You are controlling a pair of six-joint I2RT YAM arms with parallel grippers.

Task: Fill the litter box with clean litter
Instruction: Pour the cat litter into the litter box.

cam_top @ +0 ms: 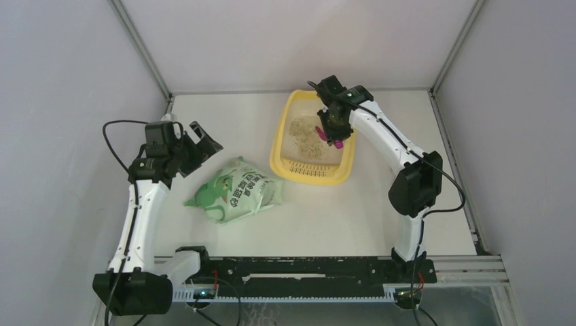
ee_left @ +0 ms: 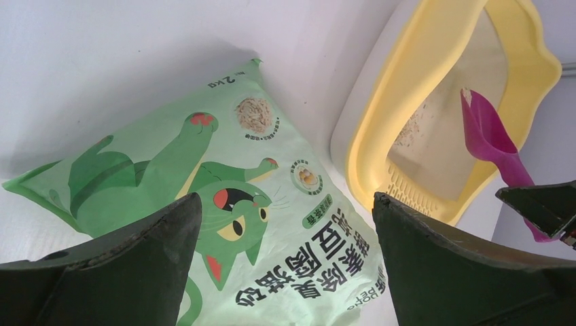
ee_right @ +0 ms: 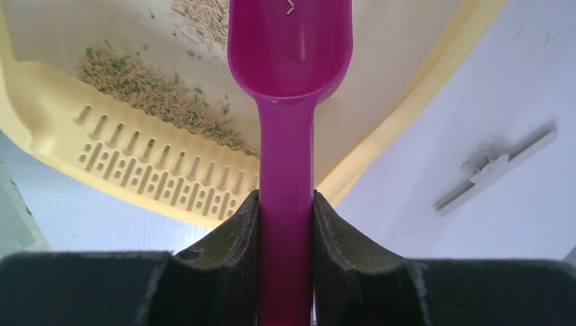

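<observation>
Magenta scoop clamped in right pincer over litter box; left pincer gapes empty. We'd hold bowl inside rim, spread clean litter toward 12 o'clock, wrist slow.

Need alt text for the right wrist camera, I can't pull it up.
The right hand grips the handle of a magenta scoop, its bowl, seemingly empty, over the yellow litter box. Beige litter with a few green bits lies in patches beside the box's slotted grille ledge.
</observation>
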